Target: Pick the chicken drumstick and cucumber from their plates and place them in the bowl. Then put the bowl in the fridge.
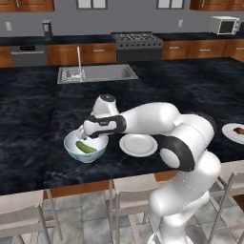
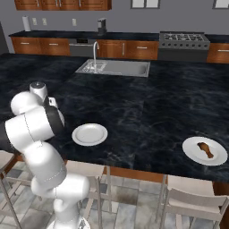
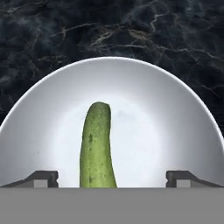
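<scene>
The gripper (image 3: 112, 178) hangs over the bowl (image 1: 71, 147) with its jaws spread wide and nothing between them; in the hand view the two dark fingertips (image 3: 41, 178) stand far apart, one at each side of the cucumber (image 3: 97, 148), and neither touches it. The cucumber lies loose on the white floor of the bowl, its lower end cut off by the bottom of that view. In the left base view the bowl sits near the front edge of the black counter (image 1: 38, 119), and the arm's wrist covers its back rim, so the fingers themselves cannot be made out there. Just to the right of the bowl rests a bare white plate (image 1: 138, 145). Farther right, well apart from both, a second plate (image 2: 206, 151) carries the chicken drumstick (image 2: 205, 149); the left base view cuts this plate off at its edge. In the right base view the robot's own body hides the bowl.
</scene>
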### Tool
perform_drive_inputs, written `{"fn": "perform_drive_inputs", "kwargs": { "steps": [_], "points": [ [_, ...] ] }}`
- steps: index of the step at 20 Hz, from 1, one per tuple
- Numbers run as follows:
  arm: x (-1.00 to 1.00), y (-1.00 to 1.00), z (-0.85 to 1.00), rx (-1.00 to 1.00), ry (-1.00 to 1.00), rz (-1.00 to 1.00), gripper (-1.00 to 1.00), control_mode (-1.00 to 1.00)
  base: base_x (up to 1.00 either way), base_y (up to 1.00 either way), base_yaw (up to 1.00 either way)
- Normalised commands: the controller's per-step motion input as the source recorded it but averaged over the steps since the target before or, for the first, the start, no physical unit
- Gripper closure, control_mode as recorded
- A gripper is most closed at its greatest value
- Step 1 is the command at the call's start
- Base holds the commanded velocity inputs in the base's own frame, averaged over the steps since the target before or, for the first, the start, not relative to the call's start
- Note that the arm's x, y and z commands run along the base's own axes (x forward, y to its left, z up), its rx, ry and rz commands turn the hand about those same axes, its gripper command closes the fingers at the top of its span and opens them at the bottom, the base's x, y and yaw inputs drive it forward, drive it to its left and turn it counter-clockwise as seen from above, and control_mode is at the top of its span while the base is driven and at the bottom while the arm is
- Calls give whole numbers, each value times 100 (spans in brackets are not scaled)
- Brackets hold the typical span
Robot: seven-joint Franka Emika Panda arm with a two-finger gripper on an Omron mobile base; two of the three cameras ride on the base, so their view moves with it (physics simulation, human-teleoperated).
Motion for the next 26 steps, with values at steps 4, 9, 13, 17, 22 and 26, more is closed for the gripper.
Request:
{"fn": "perform_drive_inputs", "kwargs": {
  "steps": [4,9,13,17,22,26],
  "points": [
    [-21,-32,66,5,0,0,-100,-100,0,0,0],
    [-20,-31,50,0,2,-3,-100,-100,0,0,0],
    [-28,-45,29,0,10,-8,-100,-100,0,0,0],
    [-34,-55,10,-1,15,-14,-100,-100,0,0,0],
    [-31,-61,0,-7,16,-17,-100,-100,0,0,0],
    [-31,-64,0,-11,10,-15,-100,-100,0,0,0]
  ]
}}
